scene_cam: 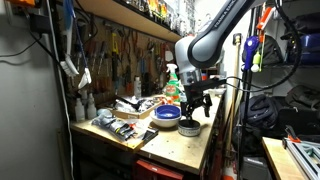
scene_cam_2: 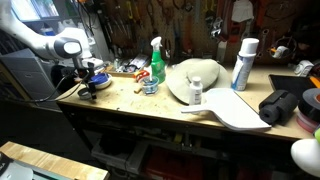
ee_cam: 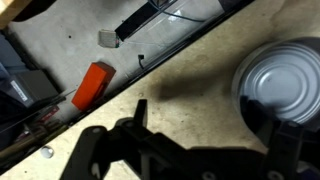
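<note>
- Wrist view, far left: an orange block point(ee_cam: 93, 85) lies well apart from the gripper point(ee_cam: 190, 145).
- Centre: the gripper hangs low over the table point(ee_cam: 215, 60), jaws wide apart, holding nothing and touching nothing that shows.
- Right: a tin can point(ee_cam: 281, 82) stands upright just under the finger on that side, not between the jaws.
- Judged step: an approach to the can. A grasp would call for a sideways shift until the can sits between the jaws, then closing.

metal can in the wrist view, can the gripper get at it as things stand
Probably yes: the can stands alone on the bench, its top uncovered, close under one finger of the open gripper, and nothing seems to lie between them.
</note>
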Action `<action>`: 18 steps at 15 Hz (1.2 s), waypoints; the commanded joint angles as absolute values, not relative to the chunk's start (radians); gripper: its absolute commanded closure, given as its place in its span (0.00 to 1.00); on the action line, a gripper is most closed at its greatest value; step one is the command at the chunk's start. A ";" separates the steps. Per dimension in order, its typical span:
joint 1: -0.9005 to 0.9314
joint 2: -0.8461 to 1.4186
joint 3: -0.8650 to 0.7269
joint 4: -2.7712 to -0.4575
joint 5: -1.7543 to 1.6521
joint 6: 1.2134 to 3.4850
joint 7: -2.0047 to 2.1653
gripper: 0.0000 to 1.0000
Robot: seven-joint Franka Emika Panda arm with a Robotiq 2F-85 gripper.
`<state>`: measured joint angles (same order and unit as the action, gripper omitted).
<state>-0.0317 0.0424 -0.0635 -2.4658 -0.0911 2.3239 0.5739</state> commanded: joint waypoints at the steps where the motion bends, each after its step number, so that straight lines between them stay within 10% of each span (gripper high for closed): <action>1: -0.050 0.053 -0.091 -2.451 -0.182 2.295 0.719 0.00; 18: -0.079 0.157 -0.166 -2.333 -0.284 2.352 1.105 0.00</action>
